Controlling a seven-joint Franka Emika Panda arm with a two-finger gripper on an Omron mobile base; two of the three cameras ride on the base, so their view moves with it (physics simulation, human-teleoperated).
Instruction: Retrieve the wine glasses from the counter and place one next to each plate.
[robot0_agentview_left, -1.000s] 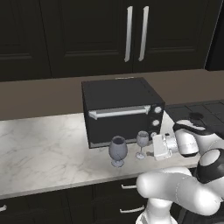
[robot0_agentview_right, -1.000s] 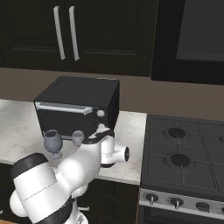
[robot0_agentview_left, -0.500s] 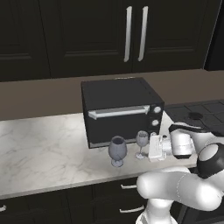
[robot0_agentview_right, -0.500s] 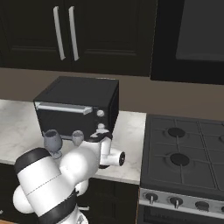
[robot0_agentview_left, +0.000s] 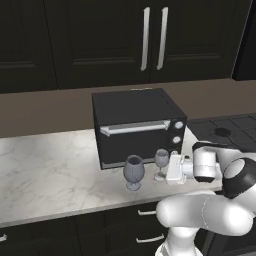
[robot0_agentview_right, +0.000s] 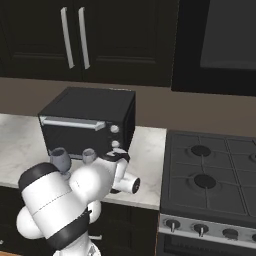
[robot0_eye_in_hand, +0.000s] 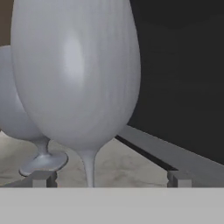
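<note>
So we see a black boxy toaster oven (robot0_agentview_left: 136, 125) mid-frame on the pale veined marble counter (robot0_agentview_left: 45, 170), right behind two translucent grey-blue wine glasses (robot0_agentview_left: 134, 171). Our white two-finger gripper (robot0_eye_in_hand: 109, 178) is spread wide, holding nothing, the narrower glass (robot0_eye_in_hand: 83, 78) between its fingertips (robot0_eye_in_hand: 41, 178).

Two wine glasses are set upright near the front edge of the worktop (robot0_agentview_left: 45, 170), just before the toaster oven (robot0_agentview_left: 135, 125) — the rounder glass (robot0_agentview_left: 133, 170) to the left and slightly nearer the front edge, the narrower glass (robot0_agentview_left: 161, 161) to its right, close but apart. The gripper (robot0_agentview_left: 169, 168) is placed just right of the narrower glass, level with its stem. The hob (robot0_agentview_right: 212, 180) adjoins the worktop's right end, and wall cabinets (robot0_agentview_left: 150, 35) are hung behind and above the oven.
</note>
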